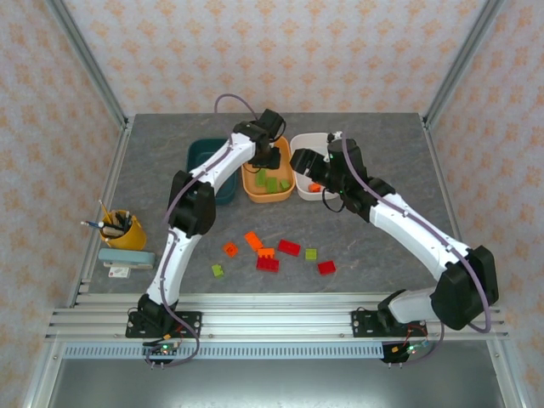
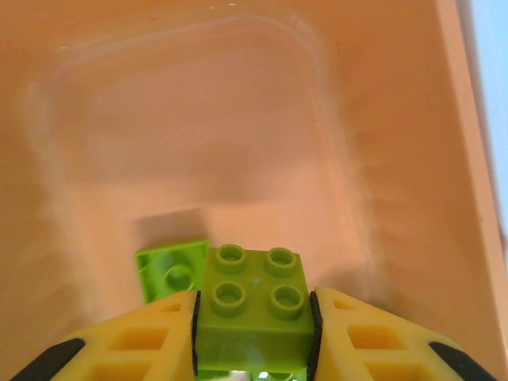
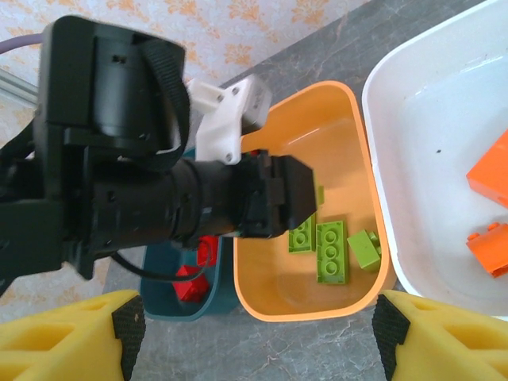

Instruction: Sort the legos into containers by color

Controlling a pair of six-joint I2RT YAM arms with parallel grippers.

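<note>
My left gripper point(image 2: 254, 317) is shut on a lime green 2x2 lego point(image 2: 252, 290), held low inside the orange tub point(image 2: 238, 119) beside another green lego point(image 2: 171, 270). From above, the left gripper point(image 1: 265, 157) hangs over the orange tub point(image 1: 255, 194), which holds green legos point(image 1: 271, 183). My right gripper point(image 3: 260, 333) is open and holds nothing, above the table by the near rims of the orange tub point(image 3: 317, 308) and the white tub point(image 3: 429, 159). The white tub holds orange legos point(image 3: 492, 246). Red legos point(image 3: 190, 282) lie in the teal tub point(image 3: 171, 305).
Loose on the table in front of the tubs lie red legos point(image 1: 289, 247), orange legos point(image 1: 253, 240) and green legos point(image 1: 311, 254). A yellow pen cup point(image 1: 126, 229) and a grey-blue block point(image 1: 127, 257) stand at the left edge. The left arm's wrist point(image 3: 159, 198) overhangs the tubs.
</note>
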